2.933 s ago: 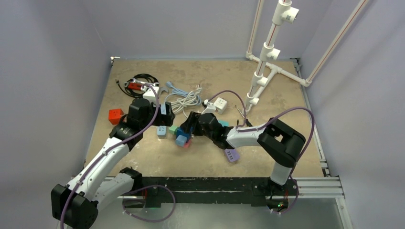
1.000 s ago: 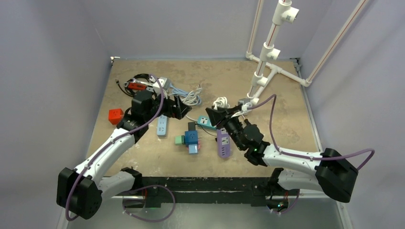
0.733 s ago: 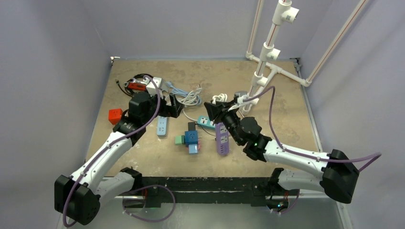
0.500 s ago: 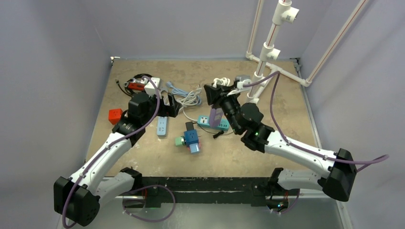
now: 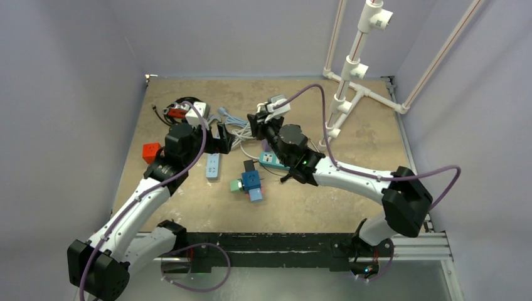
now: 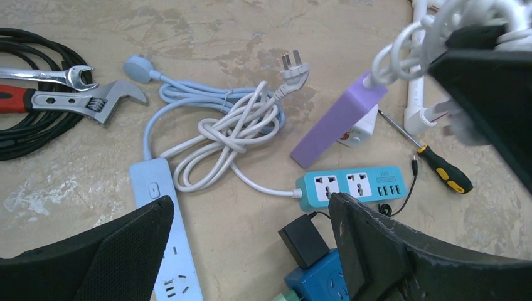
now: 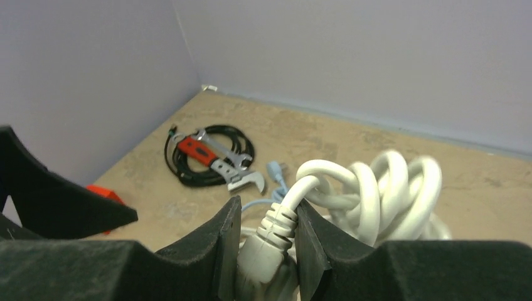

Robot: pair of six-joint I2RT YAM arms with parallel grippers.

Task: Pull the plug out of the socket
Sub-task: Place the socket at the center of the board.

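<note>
Top external view: R jaws sit over mid-counter toward the far edge, clamped on the white plug (image 7: 266, 251) by its ribbed neck. Right wrist view shows a pad tight on each side; the plug's prong end is hidden below. Its cord runs up into a thick coil (image 7: 383, 188), which is carried off the counter (image 5: 301, 207) w/ the plug.

In left wrist view the purple strip (image 6: 335, 122) hangs tilted from that cord. Its upper end is at the coil and its lower end is down by the counter; can't tell if it touches. A white cube (image 6: 359, 132) sits just behind it.

L jaws are wide apart w/ nothing btwn them, just left of R jaws, over the far end of the pale-blue strip (image 6: 164, 244).

Btwn the two arms lies a tangle of white and pale-blue cord (image 6: 232, 128), w/ a loose 3-pin plug (image 6: 295, 63) at its far side. The white cord leads to the teal strip (image 6: 351, 187), which lies flat just near-side of the purple one. A screwdriver (image 6: 442, 168) lies right of the teal strip.

Nearer, mid-counter, a black adapter (image 6: 303, 239) touches the blue cube (image 5: 251, 180), w/ a green cube (image 5: 236, 185) against the blue one's left.

Far-left corner has a black cable (image 6: 25, 125), a red-handled wrench (image 6: 94, 101) and a spanner (image 6: 44, 75). A red cube (image 5: 151, 152) sits by the left edge. A white pipe frame (image 5: 351, 69) stands at the far-right corner.
</note>
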